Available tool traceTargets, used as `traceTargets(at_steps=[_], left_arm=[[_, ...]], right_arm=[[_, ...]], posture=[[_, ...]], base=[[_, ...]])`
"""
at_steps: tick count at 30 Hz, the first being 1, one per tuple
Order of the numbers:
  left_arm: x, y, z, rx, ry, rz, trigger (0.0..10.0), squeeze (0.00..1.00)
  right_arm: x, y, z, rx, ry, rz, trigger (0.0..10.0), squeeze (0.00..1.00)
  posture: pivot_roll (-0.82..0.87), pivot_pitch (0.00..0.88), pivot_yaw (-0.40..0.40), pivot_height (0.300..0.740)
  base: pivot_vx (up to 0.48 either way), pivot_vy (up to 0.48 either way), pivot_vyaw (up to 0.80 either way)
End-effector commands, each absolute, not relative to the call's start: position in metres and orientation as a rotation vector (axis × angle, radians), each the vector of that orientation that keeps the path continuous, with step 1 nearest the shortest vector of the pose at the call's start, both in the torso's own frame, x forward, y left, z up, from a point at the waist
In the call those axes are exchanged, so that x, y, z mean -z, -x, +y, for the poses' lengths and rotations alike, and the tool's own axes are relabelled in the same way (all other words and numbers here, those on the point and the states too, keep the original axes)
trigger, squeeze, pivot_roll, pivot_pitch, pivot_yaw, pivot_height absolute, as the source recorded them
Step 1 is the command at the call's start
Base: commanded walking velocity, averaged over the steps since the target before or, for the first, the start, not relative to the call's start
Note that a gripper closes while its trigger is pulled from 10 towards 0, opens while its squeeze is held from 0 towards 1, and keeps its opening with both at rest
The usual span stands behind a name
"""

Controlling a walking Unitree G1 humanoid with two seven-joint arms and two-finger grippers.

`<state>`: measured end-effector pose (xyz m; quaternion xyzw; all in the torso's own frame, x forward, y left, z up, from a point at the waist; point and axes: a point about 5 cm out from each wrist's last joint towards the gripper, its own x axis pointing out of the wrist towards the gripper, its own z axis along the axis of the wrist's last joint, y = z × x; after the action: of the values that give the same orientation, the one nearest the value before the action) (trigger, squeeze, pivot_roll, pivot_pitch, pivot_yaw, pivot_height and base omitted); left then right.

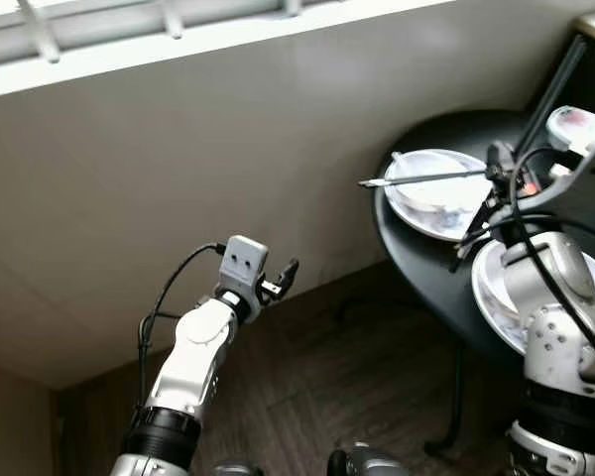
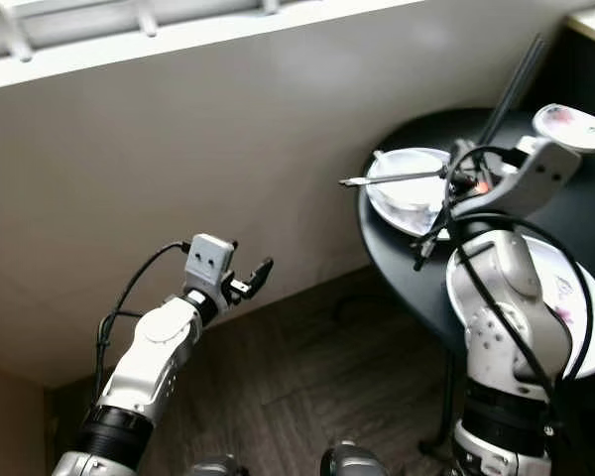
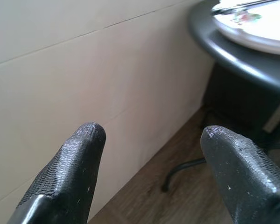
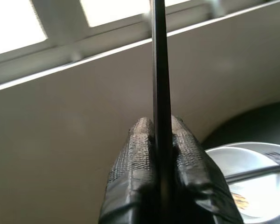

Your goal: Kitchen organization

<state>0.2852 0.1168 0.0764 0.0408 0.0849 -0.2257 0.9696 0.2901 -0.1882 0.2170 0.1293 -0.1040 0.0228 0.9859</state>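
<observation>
My right gripper [image 1: 497, 180] is shut on a long thin black stick [image 1: 552, 91], held up over the round black table [image 1: 423, 260]. In the right wrist view the stick [image 4: 159, 70] stands pinched between the two pads [image 4: 130, 172]. Just beyond the gripper a white plate [image 1: 426, 211] carries a white bowl, with a slim silver utensil [image 1: 416, 179] lying across it. A second white plate [image 1: 489, 288] is partly hidden behind my right arm. My left gripper [image 1: 286, 276] is open and empty, out over the floor near the wall, left of the table.
A small white dish with a pink pattern [image 1: 581, 123] sits at the table's far right. A beige wall [image 1: 228, 149] with a window ledge runs behind. Dark wood floor [image 1: 357, 377] and the table's thin metal legs [image 1: 456, 397] lie below.
</observation>
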Motion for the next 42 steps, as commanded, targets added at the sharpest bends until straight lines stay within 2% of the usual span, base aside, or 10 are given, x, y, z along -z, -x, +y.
traceTargets(at_steps=[1, 3, 6, 10, 21, 26, 42], left_arm=[[-0.076, -0.286, 0.116, 0.453, -0.081, 0.173, 10.0, 0.00], [-0.076, -0.287, 0.117, 0.448, -0.082, 0.170, 10.0, 0.00], [-0.077, -0.288, 0.118, 0.442, -0.081, 0.166, 10.0, 0.00], [-0.079, -0.290, 0.120, 0.427, -0.081, 0.159, 10.0, 0.00], [-0.080, -0.293, 0.123, 0.399, -0.055, 0.163, 10.0, 0.00], [-0.081, -0.294, 0.124, 0.399, -0.065, 0.157, 10.0, 0.00], [-0.090, -0.298, 0.132, 0.335, -0.118, 0.085, 10.0, 0.00]], right_arm=[[-0.222, -0.286, -0.188, -0.055, -0.202, -0.248, 0.0, 0.00], [-0.219, -0.280, -0.167, -0.171, -0.058, -0.271, 0.0, 0.00], [-0.211, -0.272, -0.145, -0.314, 0.060, -0.274, 0.0, 0.00], [-0.201, -0.266, -0.133, -0.407, 0.143, -0.275, 0.0, 0.00], [-0.184, -0.264, -0.130, -0.442, 0.198, -0.246, 0.0, 0.00], [-0.180, -0.264, -0.132, -0.427, 0.197, -0.236, 0.0, 0.00], [-0.164, -0.267, -0.135, -0.370, 0.195, -0.213, 0.0, 0.00]], posture=[[0.02, 0.000, -0.015, 0.740], [0.02, 0.000, -0.015, 0.740], [0.02, 0.000, -0.015, 0.740], [0.02, 0.000, -0.015, 0.740], [0.02, 0.000, -0.015, 0.740], [0.03, 0.000, -0.014, 0.740], [0.04, 0.000, -0.011, 0.740]], base=[[0.000, 0.000, 0.80], [0.000, 0.000, 0.80], [0.000, 0.000, 0.80], [0.000, 0.000, 0.80], [0.000, 0.000, 0.80], [0.000, 0.452, 0.80], [0.000, 0.000, 0.80]])
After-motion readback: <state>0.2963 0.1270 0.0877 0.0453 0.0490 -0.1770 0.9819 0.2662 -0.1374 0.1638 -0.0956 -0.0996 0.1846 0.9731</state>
